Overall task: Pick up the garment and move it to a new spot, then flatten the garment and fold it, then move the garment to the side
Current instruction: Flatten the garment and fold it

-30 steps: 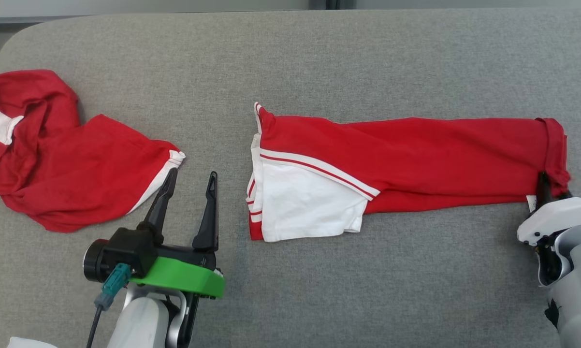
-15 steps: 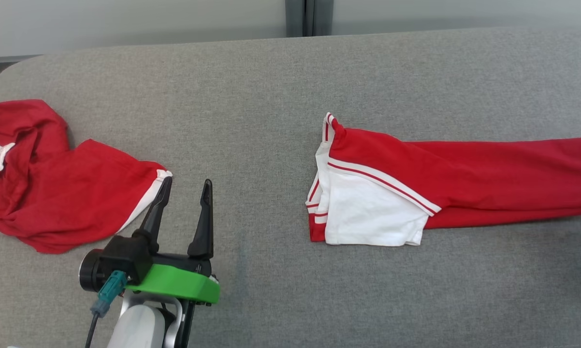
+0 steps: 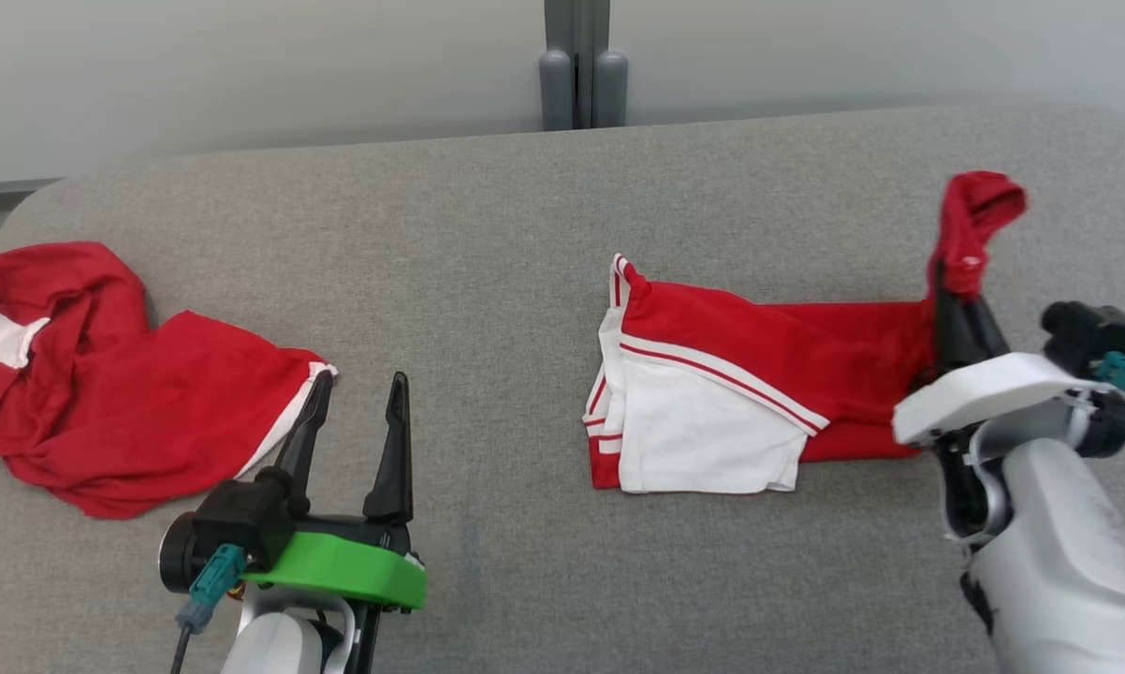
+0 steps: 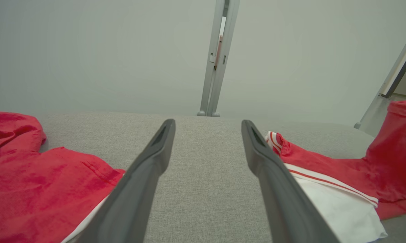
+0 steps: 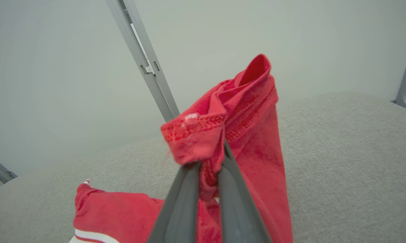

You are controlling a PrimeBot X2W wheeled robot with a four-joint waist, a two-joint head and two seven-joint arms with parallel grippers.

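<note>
Grey woven upholstery (image 3: 488, 206) spreads across the head view, rounded at its far left corner, with a pale wall (image 3: 244, 75) behind it and a grey post (image 3: 581, 70) standing at the middle of the far edge. On the right half lies the garment (image 3: 731, 374) — red, with a white panel edged in red and white stripes at its left end, which rests flat on the fabric. Its right end stands up off the surface in a crumpled red peak, and the right gripper (image 3: 954, 290) is clamped on that end. In the right wrist view the two dark fingers (image 5: 186, 202) press together with red cloth pinched between them; a stitched hem flops over their tips and the rest hangs down toward the flat part. The right arm's pale forearm (image 3: 1059, 562) sits at the lower right of the head view, near the garment's near edge. Well apart on the left lies a second red garment (image 3: 104, 393), rumpled, with a white band along its right edge and a white patch at its far left. The left gripper (image 3: 361, 379) hovers at the lower left on a green mount (image 3: 347, 562) — jaws spread wide with nothing between them but bare upholstery. Its left fingertip is just beside that white band; whether it touches I cannot tell.
</note>
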